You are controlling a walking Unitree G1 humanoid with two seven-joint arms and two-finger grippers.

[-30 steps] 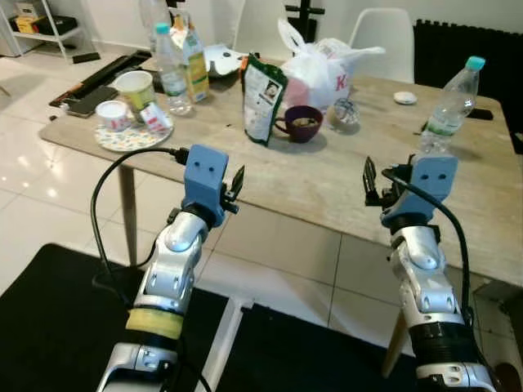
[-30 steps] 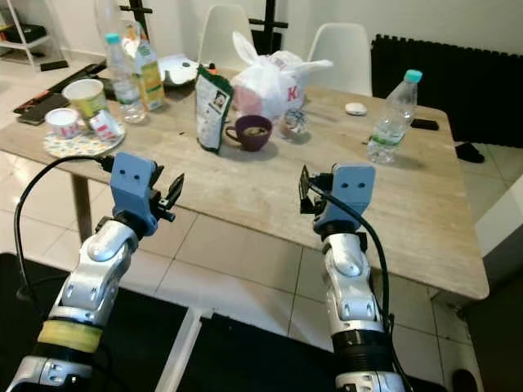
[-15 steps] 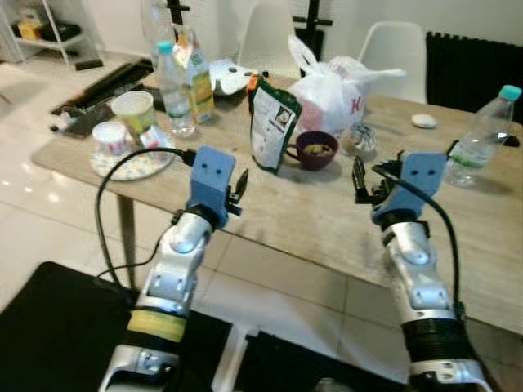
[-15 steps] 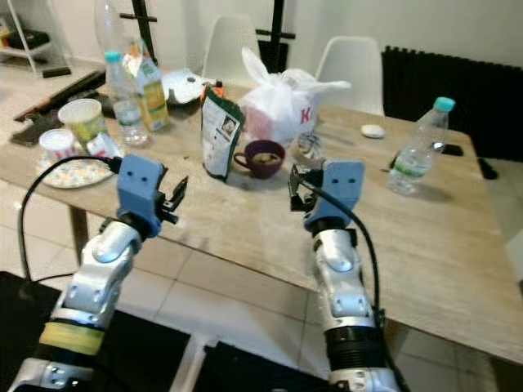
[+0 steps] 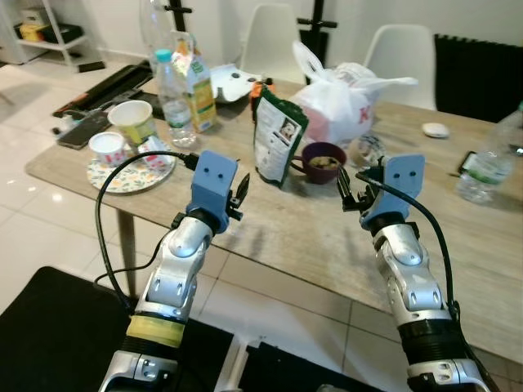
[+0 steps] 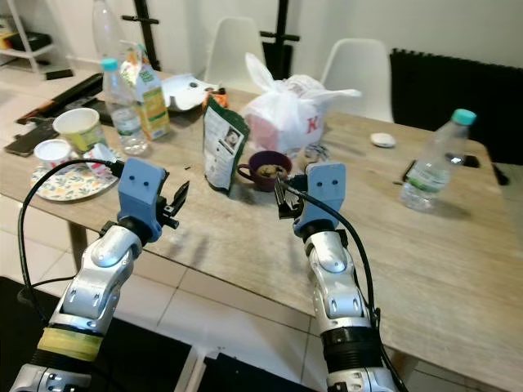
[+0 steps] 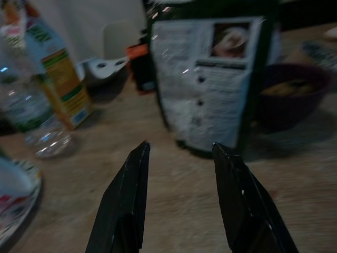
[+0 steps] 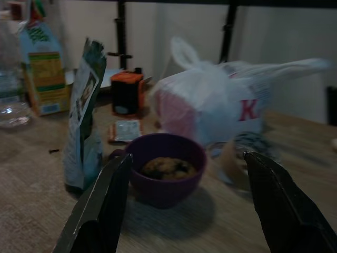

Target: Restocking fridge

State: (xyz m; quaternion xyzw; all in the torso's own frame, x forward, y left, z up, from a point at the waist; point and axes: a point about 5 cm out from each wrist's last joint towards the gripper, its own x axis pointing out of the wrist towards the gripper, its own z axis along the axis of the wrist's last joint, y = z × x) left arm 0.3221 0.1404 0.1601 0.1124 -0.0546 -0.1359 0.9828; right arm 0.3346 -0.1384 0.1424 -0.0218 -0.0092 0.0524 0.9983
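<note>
Pincers both open & holding nothing, left pincer (image 5: pixel 240 189) facing green snack bag (image 5: pixel 276 138), right pincer (image 5: pixel 351 189) facing purple cup (image 5: pixel 324 161) on tabletop (image 5: pixel 294 233).

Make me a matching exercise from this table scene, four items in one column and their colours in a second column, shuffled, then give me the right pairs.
Column one:
1. mug
2. snack pouch
3. shopping bag
4. juice carton

Column two:
A. white, knotted at the top
B. purple
C. yellow and green
D. dark green with a white label

Pairs: 1-B, 2-D, 3-A, 4-C
</note>
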